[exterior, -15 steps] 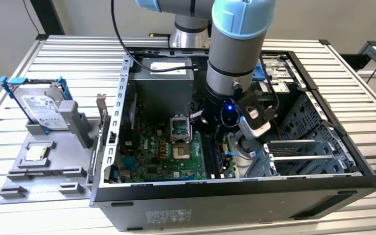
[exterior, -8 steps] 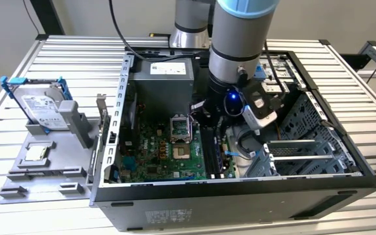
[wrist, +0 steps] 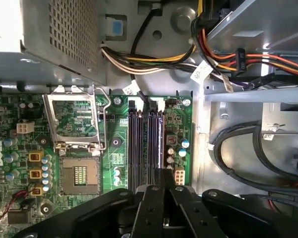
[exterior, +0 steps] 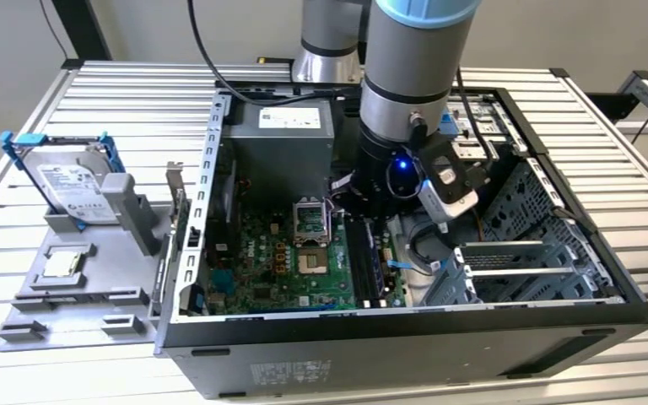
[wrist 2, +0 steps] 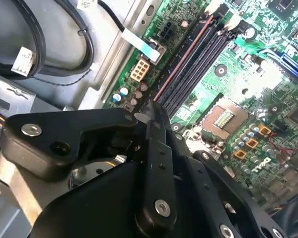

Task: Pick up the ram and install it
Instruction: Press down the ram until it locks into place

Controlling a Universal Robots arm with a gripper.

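Going from the exterior view's left: one drive in its blue bracket and one chip are parked on the grey tray, well apart from the case (probably laid out there within the arm's reach). Inside the case, one empty socket is seen. Just beside it, four slots are counted, side by side. The gripper is lowered over the slot farthest from the socket. Its jaws are drawn narrow and look pinched on the top edge of the one ram. The ram is held on edge and lined up along that slot, presumably so the contacts face down. Whether it's fully seated can't be told.
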